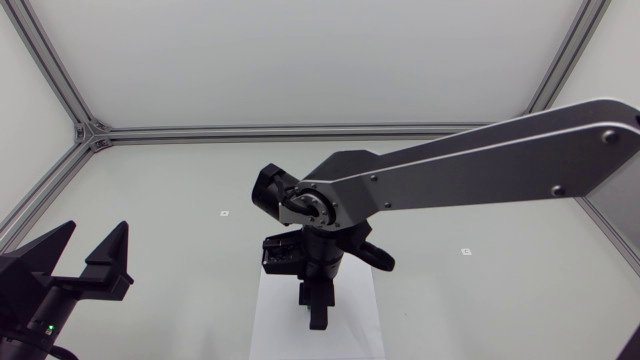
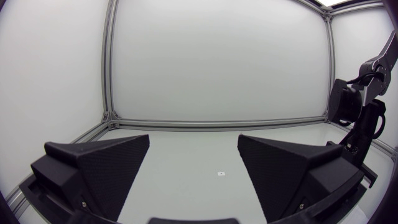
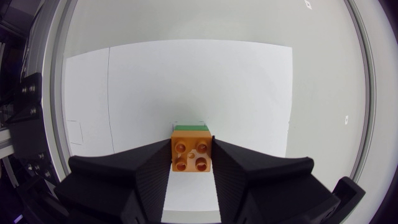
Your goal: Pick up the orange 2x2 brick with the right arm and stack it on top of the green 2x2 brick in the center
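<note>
In the right wrist view the orange 2x2 brick (image 3: 191,155) sits studs up between the two black fingers of my right gripper (image 3: 192,149), which touch it on both sides. A thin strip of the green 2x2 brick (image 3: 191,127) shows just beyond and beneath the orange one. From overhead, my right arm (image 1: 470,165) reaches in to the table's middle with its gripper (image 1: 318,315) pointing down, and it hides both bricks. My left gripper (image 1: 92,262) rests at the near left, open and holding nothing (image 2: 194,177).
A white paper sheet (image 1: 275,325) lies under the bricks (image 3: 186,81). Small markers (image 1: 224,213) (image 1: 465,251) dot the grey tabletop. An aluminium frame (image 1: 300,130) borders the table's far and side edges.
</note>
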You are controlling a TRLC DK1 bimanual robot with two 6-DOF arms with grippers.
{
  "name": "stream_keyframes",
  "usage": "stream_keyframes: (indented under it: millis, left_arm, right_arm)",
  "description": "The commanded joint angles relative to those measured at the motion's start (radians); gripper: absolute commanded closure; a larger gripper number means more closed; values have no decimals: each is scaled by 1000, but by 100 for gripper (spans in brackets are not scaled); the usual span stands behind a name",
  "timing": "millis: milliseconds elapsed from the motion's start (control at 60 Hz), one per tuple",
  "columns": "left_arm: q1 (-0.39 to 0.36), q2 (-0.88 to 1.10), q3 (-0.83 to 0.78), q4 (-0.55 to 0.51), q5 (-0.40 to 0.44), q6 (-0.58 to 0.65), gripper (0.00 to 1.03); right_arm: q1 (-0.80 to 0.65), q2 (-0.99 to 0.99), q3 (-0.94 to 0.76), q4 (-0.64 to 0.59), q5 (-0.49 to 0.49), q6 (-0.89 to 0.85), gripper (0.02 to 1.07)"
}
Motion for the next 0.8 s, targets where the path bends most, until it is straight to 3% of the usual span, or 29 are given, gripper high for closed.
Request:
stream_keyframes:
  millis: [0,233,783]
  left_arm:
    - [2,-8,-41,-15,4,13,4]
    - [2,-8,-41,-15,4,13,4]
    - [2,-8,-41,-15,4,13,4]
  right_arm:
    - [5,92,-79,-1,21,6,97]
    - [21,119,-65,7,82,50,97]
    - [35,89,-54,7,22,-8,97]
